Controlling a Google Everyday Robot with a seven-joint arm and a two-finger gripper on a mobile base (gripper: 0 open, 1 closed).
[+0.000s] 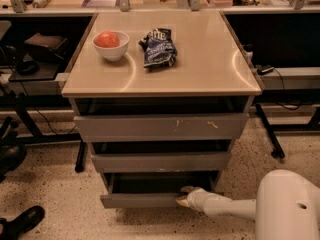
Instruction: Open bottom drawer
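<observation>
jaws sit at front rim of flat grey bottom drawer point(137, 200).

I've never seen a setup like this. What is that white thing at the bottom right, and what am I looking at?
The white shape is a robot's arm. At its tip sits the gripper, a two-fingered pincer that serves as its hand. It is at the top edge of the bottom drawer of a grey cabinet, and that drawer stands partly out. The one camera looks down on the cabinet from the front. On the cabinet top are a white bowl holding a red fruit and a dark snack bag.
</observation>
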